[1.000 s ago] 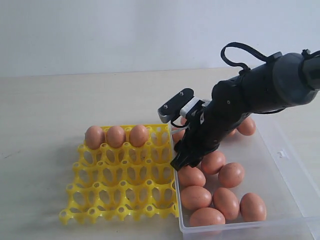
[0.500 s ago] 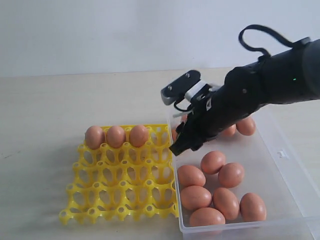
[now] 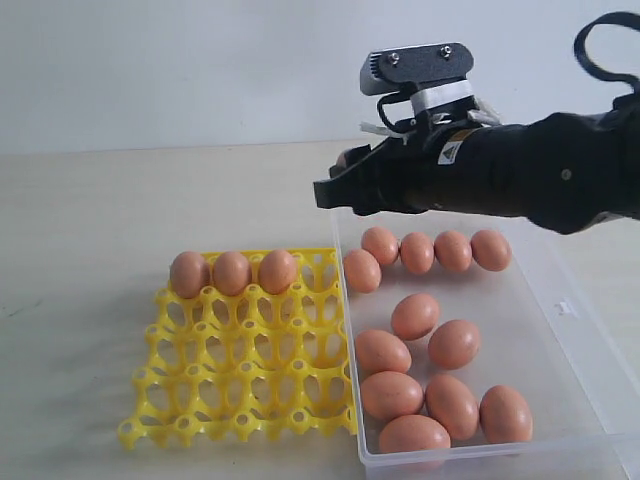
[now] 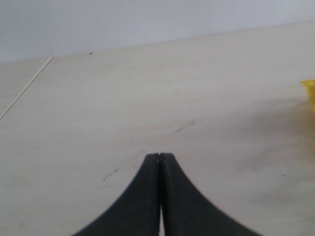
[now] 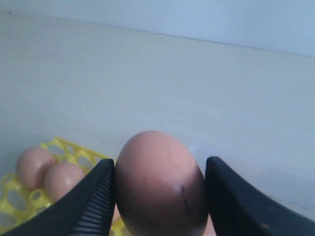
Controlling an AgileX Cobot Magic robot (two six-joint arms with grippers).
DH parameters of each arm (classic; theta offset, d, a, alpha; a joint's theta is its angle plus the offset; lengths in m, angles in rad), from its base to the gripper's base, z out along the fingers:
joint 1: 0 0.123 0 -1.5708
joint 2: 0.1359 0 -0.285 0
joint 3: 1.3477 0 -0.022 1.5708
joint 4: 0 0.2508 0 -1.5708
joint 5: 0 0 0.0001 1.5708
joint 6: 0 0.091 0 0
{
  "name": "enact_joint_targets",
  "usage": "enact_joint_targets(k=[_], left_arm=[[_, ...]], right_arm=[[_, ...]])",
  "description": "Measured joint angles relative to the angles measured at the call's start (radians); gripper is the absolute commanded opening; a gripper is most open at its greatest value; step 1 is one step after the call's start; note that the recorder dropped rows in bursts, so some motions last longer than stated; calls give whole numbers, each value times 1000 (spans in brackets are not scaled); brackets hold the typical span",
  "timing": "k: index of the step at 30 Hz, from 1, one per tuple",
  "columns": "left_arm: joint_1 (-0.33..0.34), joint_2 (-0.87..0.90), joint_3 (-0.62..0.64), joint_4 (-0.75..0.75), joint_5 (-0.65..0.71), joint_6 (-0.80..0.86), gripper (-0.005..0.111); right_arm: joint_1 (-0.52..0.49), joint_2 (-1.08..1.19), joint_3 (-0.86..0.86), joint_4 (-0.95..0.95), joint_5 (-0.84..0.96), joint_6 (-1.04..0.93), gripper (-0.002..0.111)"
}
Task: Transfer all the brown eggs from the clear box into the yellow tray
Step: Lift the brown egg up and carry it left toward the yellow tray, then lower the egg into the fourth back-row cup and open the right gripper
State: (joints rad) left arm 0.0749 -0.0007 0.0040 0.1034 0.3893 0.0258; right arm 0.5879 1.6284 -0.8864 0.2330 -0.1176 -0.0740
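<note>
Egg (image 5: 157,172) pinched midway inside right claw (image 5: 161,201), high over clear box (image 3: 545,300) far corner, left claw (image 4: 160,164) pressed together.

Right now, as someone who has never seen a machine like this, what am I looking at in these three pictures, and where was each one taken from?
This is a robot with two arms, each ending in a pair of jaws. The wide picture comes from a camera set apart from the arms: the black right arm hangs over a pale table. On it sit a yellow tray with three brown eggs along its back row, and a clear box with twelve more. The other two pictures come from cameras on the wrists. The right wrist's shows its jaws closed on a brown egg, held up above the table. The left wrist's shows its jaws shut, empty, over the table; that arm is out of the wide picture.
</note>
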Motion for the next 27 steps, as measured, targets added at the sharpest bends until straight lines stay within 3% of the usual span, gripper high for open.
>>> enact_joint_targets(k=[11,27], left_arm=[[0,0,0,0,0,0,0],[0,0,0,0,0,0,0]], right_arm=[[67,197,0,-64,-316,196,0],[73,308,-57,-87,-280,160,0]])
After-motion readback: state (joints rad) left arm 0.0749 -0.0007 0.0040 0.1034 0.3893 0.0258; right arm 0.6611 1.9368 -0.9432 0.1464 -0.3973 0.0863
